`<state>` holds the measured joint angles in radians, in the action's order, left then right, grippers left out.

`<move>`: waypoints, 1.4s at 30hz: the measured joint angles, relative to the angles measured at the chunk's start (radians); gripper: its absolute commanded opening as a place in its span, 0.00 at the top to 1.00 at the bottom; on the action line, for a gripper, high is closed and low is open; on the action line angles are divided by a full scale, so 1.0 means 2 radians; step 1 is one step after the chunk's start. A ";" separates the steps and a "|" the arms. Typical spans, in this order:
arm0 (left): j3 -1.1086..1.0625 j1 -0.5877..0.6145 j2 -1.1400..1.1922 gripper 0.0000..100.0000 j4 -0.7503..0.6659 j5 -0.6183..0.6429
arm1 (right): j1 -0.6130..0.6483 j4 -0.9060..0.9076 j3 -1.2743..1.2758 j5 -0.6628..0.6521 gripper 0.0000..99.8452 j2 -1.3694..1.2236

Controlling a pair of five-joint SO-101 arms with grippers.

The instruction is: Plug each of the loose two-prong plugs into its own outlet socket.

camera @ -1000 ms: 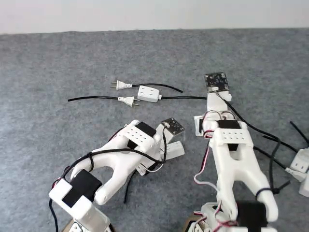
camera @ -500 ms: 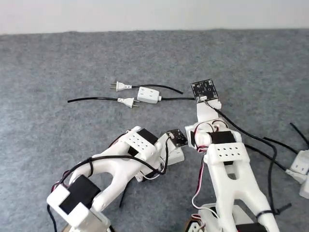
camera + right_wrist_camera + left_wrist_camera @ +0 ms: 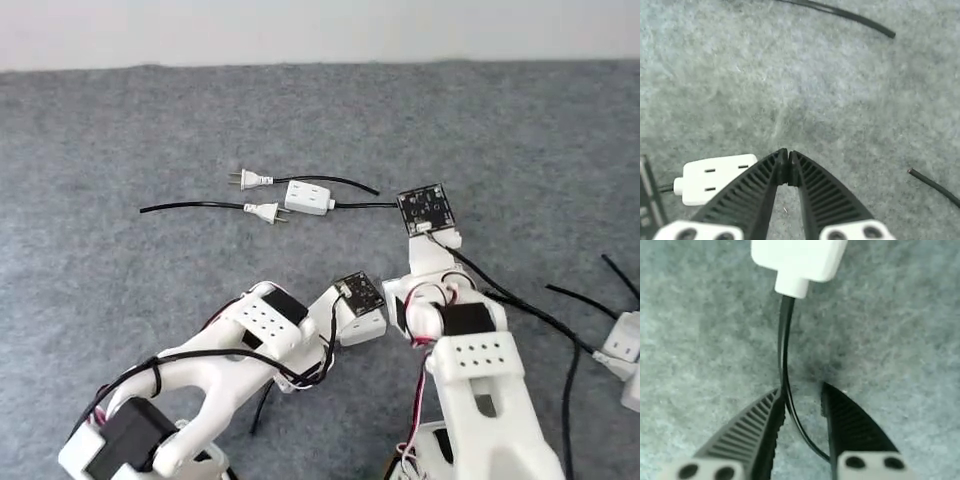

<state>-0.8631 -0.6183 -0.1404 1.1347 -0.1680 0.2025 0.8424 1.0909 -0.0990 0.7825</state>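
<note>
Here's the right gripper [image 3: 786, 157] low over the grey carpet [image 3: 790, 85], tips pressed together with nothing between them; a white outlet block [image 3: 715, 178] lies just beside one finger, slots showing; a black cable [image 3: 840, 12] runs well beyond; another cable end [image 3: 935, 186] lies apart.

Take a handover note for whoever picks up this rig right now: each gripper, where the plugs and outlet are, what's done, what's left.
Left gripper: open, low over the carpet, with a black cord running between its fingers to a white block.
Right gripper: shut, empty.
Far plug and near plug lie loose beside the outlet.
Done: neither loose plug plugged in.
Left: both plugs, each to its own socket.
</note>
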 measured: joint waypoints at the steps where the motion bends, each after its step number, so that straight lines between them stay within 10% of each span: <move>1: -0.001 0.000 -0.002 0.88 0.000 0.002 | 0.001 0.000 0.003 0.000 0.99 0.005; 8: 0.003 0.031 -0.004 0.88 -0.022 0.028 | 0.025 0.005 0.011 0.021 0.99 0.015; 23: 0.004 0.068 -0.011 0.88 -0.156 0.033 | -0.171 -0.016 0.012 0.086 0.99 0.015; 42: 0.068 0.058 -0.011 0.88 -0.216 0.064 | -0.165 -0.055 0.019 0.074 0.99 0.015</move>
<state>-0.7265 -0.5033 -0.1619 0.7035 -0.0407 -0.1274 0.7319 1.1293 0.0499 0.8132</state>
